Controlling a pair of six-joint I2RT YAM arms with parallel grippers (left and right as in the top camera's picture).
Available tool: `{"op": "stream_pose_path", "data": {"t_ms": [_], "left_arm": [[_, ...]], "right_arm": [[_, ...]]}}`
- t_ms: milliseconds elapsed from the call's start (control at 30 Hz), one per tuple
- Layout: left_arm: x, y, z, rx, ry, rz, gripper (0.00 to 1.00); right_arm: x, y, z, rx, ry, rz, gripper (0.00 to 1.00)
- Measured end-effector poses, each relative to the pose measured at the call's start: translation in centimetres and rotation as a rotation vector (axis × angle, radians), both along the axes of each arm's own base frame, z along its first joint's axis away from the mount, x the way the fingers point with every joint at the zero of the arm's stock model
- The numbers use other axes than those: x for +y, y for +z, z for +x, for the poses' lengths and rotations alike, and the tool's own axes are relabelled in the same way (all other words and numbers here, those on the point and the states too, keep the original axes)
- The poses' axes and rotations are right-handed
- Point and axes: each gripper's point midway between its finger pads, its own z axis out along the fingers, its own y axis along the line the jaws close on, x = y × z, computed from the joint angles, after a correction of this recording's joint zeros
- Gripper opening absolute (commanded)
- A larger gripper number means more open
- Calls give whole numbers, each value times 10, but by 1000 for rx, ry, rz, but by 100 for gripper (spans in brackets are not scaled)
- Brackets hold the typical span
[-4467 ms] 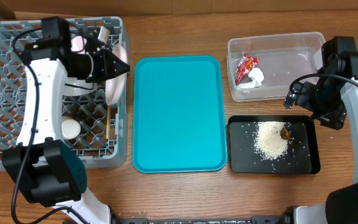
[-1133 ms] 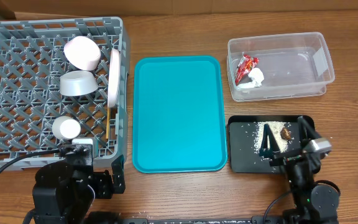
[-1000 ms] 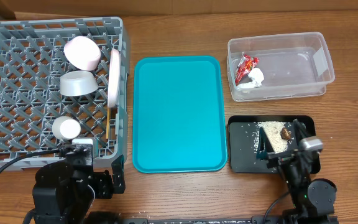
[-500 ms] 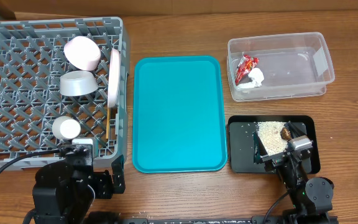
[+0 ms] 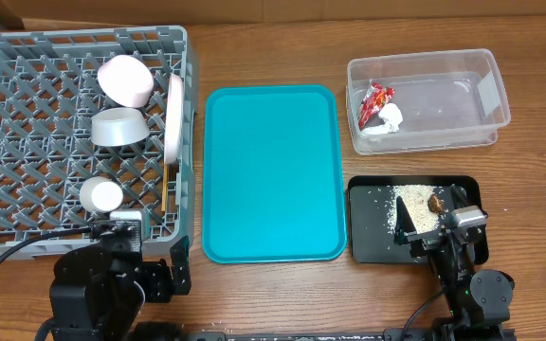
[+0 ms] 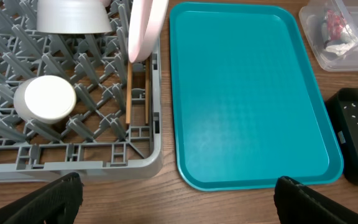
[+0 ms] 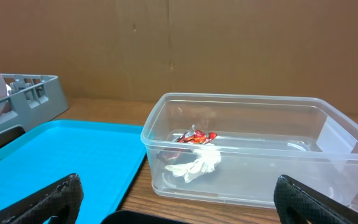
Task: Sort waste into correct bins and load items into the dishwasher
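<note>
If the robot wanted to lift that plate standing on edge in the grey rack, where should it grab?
Probably the top rim, coming straight down from above. The plate stands on edge in the dish rack, so its thin upper rim stands free, and a pinch across its two faces fits. The rack wall and the grey bowl crowd its sides.

Far left corner: a grey dish rack (image 5: 27, 142) held a pink bowl (image 5: 126, 80), a grey bowl (image 5: 118, 126), a white plate (image 5: 173, 114) on edge, a small white dish (image 5: 102, 196) and chopsticks (image 5: 164, 187). Centre: a teal tray (image 5: 271, 170) lay flat. Far right: a clear tub (image 5: 463, 95) held a red wrapper (image 5: 375, 101) and a white tissue (image 5: 390, 117). Near right edge: a black tray (image 5: 368, 239) held rice (image 5: 411, 204) and a brown lump (image 5: 436, 203).
</note>
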Motion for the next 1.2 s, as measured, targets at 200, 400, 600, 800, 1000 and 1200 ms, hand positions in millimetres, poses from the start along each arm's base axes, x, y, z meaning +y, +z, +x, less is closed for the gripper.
{"op": "stream_pose_path", "data": {"t_ms": [200, 400, 600, 800, 1000, 1200], "left_arm": [[0, 0, 0, 0, 0, 0, 100], [0, 0, 0, 0, 0, 0, 100], [0, 0, 0, 0, 0, 0, 100], [1, 0, 0, 2, 2, 2, 100], [3, 11, 12, -156, 11, 15, 100], [-1, -17, 37, -376, -2, -4, 100]], "right_arm": [[0, 0, 0, 0, 0, 0, 100], [0, 0, 0, 0, 0, 0, 100], [0, 0, 0, 0, 0, 0, 100], [0, 0, 0, 0, 0, -1, 100], [0, 0, 0, -1, 0, 0, 100], [0, 0, 0, 0, 0, -1, 100]]}}
